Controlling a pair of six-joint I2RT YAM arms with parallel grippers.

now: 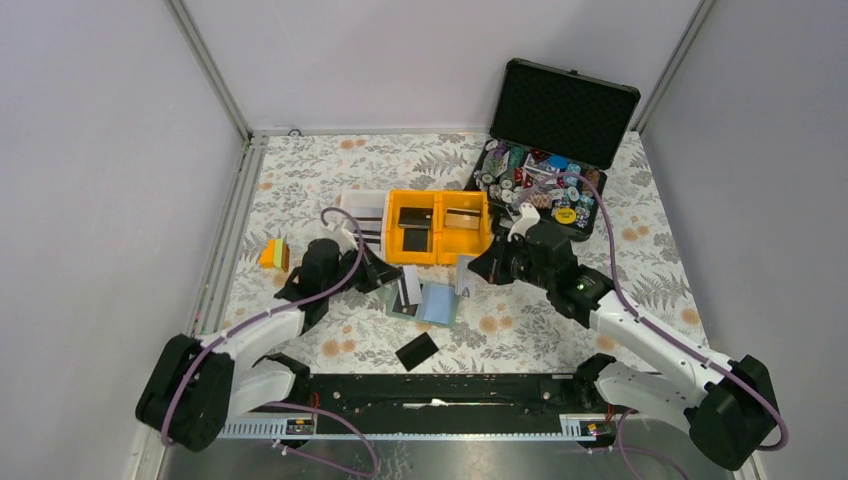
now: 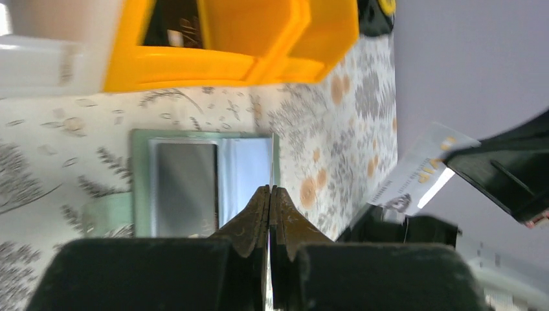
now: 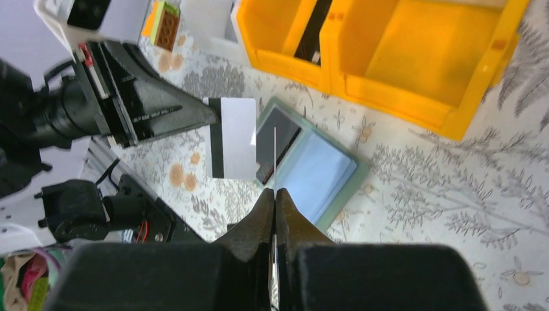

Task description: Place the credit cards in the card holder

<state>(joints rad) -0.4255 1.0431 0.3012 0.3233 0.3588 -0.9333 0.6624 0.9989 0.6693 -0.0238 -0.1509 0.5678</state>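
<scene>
left pincer clamps silver card, right pincer clamps white card, near card holder.

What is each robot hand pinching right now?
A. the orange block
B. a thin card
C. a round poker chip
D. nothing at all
B: the left gripper is shut on a silvery card, and the right gripper is shut on a white card.

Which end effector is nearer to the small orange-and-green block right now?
Left. The left end effector is a short way to the block's right, at the card holder's left side; the right end effector is farther right, past the card holder.
</scene>
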